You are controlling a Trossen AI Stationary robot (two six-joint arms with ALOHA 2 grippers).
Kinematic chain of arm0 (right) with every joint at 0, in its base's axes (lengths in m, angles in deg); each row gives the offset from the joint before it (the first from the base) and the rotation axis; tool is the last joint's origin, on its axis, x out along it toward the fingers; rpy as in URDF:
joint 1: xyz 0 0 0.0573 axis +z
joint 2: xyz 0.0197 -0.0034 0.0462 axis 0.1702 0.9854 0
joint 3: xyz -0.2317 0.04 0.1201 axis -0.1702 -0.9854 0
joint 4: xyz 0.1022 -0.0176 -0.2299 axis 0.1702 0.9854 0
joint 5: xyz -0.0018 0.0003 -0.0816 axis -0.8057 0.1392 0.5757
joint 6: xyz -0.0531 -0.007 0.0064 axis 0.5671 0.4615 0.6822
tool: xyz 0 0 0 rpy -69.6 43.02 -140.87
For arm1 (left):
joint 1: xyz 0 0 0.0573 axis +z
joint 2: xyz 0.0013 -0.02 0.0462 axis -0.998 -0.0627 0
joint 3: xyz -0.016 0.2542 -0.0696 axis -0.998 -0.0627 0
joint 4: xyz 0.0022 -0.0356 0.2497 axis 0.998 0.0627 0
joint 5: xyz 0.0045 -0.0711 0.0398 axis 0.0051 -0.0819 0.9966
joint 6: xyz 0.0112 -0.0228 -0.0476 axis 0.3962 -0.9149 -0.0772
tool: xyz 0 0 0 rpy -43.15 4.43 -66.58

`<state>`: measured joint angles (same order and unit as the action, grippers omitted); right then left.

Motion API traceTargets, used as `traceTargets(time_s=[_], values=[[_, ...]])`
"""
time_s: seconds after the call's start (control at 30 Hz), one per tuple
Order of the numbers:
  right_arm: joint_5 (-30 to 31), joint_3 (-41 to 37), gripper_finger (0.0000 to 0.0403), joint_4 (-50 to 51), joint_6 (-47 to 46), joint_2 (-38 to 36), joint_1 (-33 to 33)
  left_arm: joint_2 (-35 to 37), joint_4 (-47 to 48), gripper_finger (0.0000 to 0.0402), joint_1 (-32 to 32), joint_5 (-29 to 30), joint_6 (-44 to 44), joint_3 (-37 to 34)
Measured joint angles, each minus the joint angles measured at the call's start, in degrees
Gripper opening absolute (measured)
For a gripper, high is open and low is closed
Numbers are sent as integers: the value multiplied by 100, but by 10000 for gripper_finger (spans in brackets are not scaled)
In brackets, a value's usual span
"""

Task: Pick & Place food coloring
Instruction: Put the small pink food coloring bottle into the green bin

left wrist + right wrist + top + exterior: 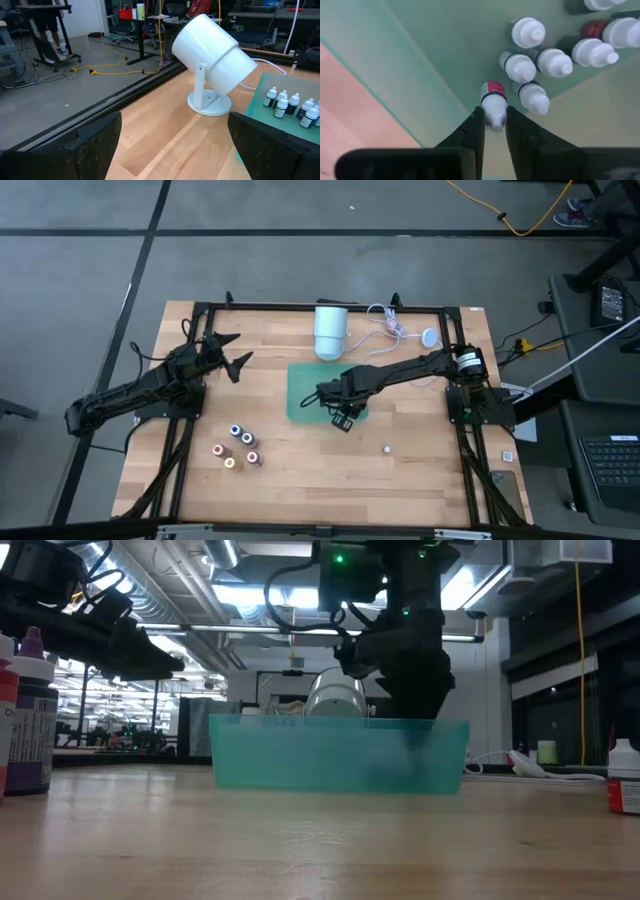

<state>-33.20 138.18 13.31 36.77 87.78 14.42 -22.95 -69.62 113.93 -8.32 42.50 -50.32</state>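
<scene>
Right wrist view: jaws pinch slim bottle [494, 102].

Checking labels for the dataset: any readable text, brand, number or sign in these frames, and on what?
None can be read.
Bottle at the low view's left edge: small print on its label, too blurred to read.
Food coloring bottle in the right tool: magenta label band, no legible text.
Bottles in the teal tray: no lettering shows.
White lamp: no marking shows.

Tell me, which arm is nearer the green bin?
The right. The right gripper is over the green bin, shut on a food coloring bottle; the left gripper waits off to its side.
</scene>
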Motion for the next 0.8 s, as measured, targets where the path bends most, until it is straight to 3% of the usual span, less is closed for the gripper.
traceTargets(time_s=[0.2,0.53,0.8], values=[[8,-30,76,-21,9,0,-2,2,0,361,-2,0,0,-1],[10,-30,127,-1,-20,0,-52,2,0,361,-1,0,0,0],[11,-28,133,54,-35,-171,-50,1,0,361,-2,0,0,-2]])
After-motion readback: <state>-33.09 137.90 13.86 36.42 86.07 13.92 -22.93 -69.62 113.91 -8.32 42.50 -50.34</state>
